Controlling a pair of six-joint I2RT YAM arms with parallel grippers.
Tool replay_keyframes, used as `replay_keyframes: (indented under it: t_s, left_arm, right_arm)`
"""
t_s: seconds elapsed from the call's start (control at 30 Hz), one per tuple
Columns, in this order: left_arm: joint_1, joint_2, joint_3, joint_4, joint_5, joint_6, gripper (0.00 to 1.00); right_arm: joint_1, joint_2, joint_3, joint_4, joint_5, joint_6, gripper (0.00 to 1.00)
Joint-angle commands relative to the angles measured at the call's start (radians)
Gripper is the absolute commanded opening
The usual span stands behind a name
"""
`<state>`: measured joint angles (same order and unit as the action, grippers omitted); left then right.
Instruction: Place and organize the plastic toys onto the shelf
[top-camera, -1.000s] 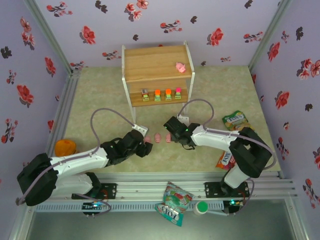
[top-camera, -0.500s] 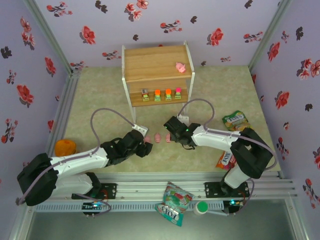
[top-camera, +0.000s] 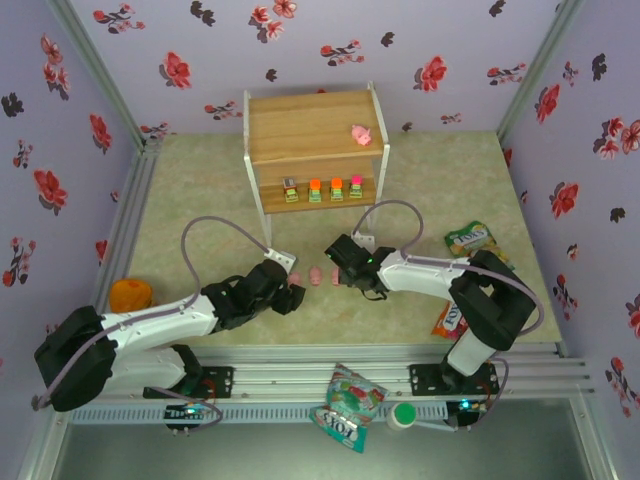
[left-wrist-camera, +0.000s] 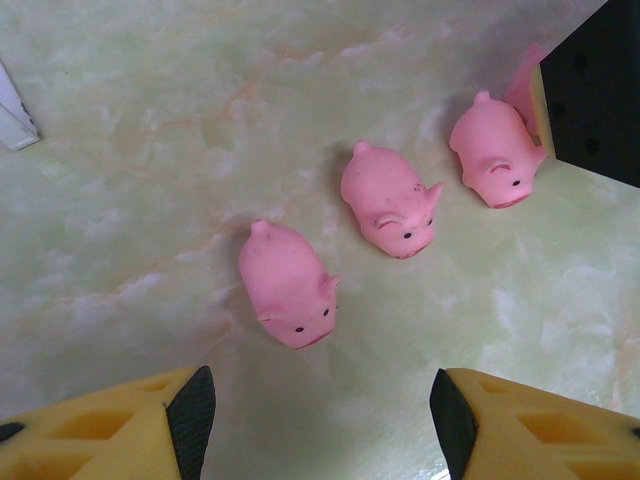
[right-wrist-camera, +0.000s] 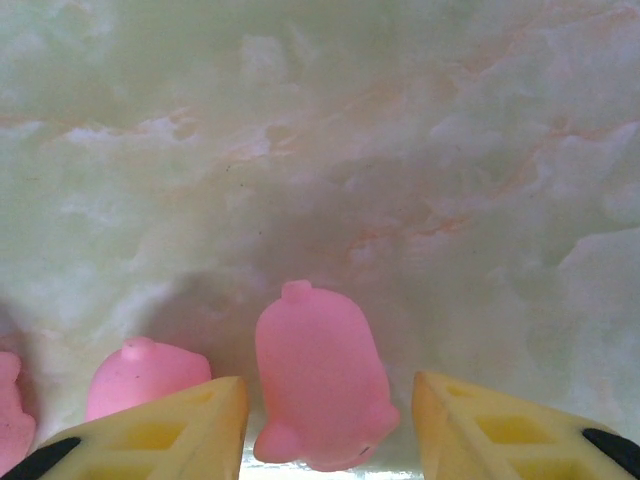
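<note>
Pig to take: right-end pig (right-wrist-camera: 320, 385) of the row, mid-bench, between the shelf (top-camera: 300, 125) and the near edge.
Its lie: long axis runs along your right fingers (right-wrist-camera: 160, 430), tail pointing away from the wrist, so you'd close across its flanks.
Right jaws: spread, astride it, with a sliver of gap on each side.
Left jaws: spread, with the left-end pig (left-wrist-camera: 288, 285) just ahead, not between them.
Nearer arm: right.
Look: smooth, rounded, pale pink; probably soft.

White block lettering reading roughly "TOYS" – upside down – on teal snack bag (top-camera: 345, 403) at near rail, partial "TOY" on orange snack bag (top-camera: 449, 320) at right, print on green snack bag (top-camera: 470, 240) too small to read.
</note>
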<state>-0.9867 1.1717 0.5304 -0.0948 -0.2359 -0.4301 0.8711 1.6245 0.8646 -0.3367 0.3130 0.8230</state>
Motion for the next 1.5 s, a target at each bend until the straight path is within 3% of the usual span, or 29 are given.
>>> replay_keyframes:
  t_s: [0.0, 0.83, 1.47]
  left_arm:
    - [-0.006, 0.008, 0.028, -0.016, -0.024, 0.022, 0.64]
    - [-0.006, 0.007, 0.029, -0.016, -0.024, 0.021, 0.64]
    - [-0.006, 0.009, 0.029, -0.015, -0.024, 0.021, 0.64]
  right_arm:
    - [-0.004, 0.016, -0.005, 0.013, -0.006, 0.001, 0.47]
    - [-0.015, 0.013, -0.003, -0.017, 0.01, -0.026, 0.3]
    - [0.002, -0.204, 0.115, -0.259, 0.106, -0.08, 0.29]
